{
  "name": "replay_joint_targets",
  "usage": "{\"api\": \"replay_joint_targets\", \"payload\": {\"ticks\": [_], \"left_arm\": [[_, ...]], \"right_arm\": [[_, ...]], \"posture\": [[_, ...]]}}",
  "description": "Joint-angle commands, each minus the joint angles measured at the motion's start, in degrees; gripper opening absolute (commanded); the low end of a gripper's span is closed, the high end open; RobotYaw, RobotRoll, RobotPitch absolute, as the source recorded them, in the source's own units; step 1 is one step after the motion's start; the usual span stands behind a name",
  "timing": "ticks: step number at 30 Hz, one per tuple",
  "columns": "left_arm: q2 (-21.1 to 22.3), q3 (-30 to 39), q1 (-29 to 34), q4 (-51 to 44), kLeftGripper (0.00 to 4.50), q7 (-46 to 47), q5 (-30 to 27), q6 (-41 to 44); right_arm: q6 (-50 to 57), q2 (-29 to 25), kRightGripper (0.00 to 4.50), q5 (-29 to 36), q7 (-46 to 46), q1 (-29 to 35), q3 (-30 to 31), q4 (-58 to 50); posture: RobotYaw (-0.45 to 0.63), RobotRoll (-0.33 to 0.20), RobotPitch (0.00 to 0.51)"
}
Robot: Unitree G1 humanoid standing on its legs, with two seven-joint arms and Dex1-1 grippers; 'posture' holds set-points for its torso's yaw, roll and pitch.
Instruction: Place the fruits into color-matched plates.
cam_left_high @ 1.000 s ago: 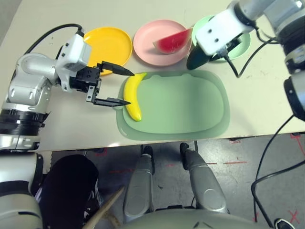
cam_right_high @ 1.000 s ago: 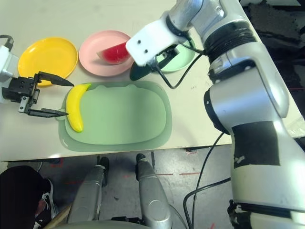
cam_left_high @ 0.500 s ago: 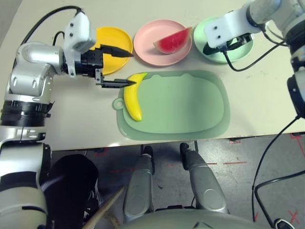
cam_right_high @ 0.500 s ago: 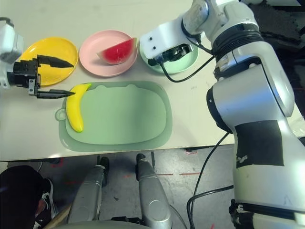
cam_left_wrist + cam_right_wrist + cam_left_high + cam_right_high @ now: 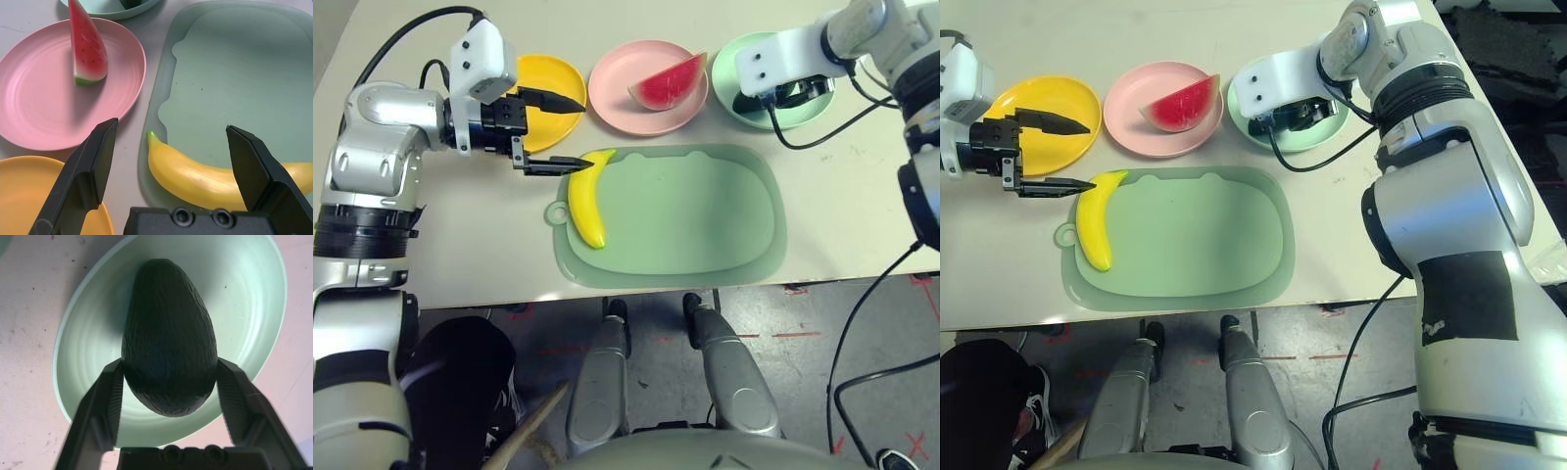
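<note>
Head view, banana [image 5: 585,201]: smooth curved yellow toy with a green tip, lying at the left end of the pale green oblong board [image 5: 705,220], centre of the frame.
Head view, watermelon wedge [image 5: 670,83]: red flesh with green rind, resting in the pink plate [image 5: 617,93], upper middle.
Head view, plates: yellow plate [image 5: 558,73] at upper left, bare; mint green plate [image 5: 803,108] at upper right; all three are round, shallow and matte, in a row just above the board.
Head view, left gripper [image 5: 563,132]: black jaws spread apart and holding nothing, one tip over the yellow plate, the other just beside the banana's green tip.
Head view, right gripper [image 5: 1285,119]: over the mint green plate at upper right.
Head view, open room: the pale counter [image 5: 489,245] is bare left of the board and right of it; most of the board is free.
Left wrist view, banana [image 5: 215,178]: glossy, lying between the two wide-open jaws on the rim of the board [image 5: 244,73].
Left wrist view, watermelon wedge [image 5: 87,46]: seeded red face, standing on its rind in the ridged pink plate [image 5: 39,112].
Right wrist view, avocado [image 5: 168,357]: dark green, pebbled, pear-shaped, over the mint green plate [image 5: 249,308], with both jaws at its broad end.
</note>
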Motion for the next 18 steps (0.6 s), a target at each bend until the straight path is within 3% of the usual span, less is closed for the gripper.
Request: {"api": "replay_joint_targets", "payload": {"ticks": [1, 11, 16, 18], "left_arm": [[0.58, 0.67, 1.21, -0.59, 4.5, -0.89, 0.6, -0.31], [0.66, 1.0, 1.39, -0.44, 4.5, -1.72, 0.41, -0.35], [1.99, 0.67, 0.72, 2.04, 4.5, -4.94, 1.91, -5.28], [2.96, 0.08, -0.46, 4.62, 4.5, -7.79, 3.32, -9.79]], "right_arm": [[-0.42, -0.2, 4.44, -0.74, 0.45, 0.58, -0.73, 0.43], [-3.71, -0.4, 4.44, 1.26, 3.99, -3.34, -3.21, -0.87], [-7.09, -0.98, 4.44, 7.6, 12.88, -6.26, -8.86, -3.58], [-5.46, -1.21, 4.44, 14.27, 20.8, -5.89, -13.72, -6.35]], "posture": [[-0.09, 0.0, 0.388], [-0.08, 0.0, 0.391], [-0.07, 0.0, 0.396], [-0.06, 0.0, 0.395]]}}
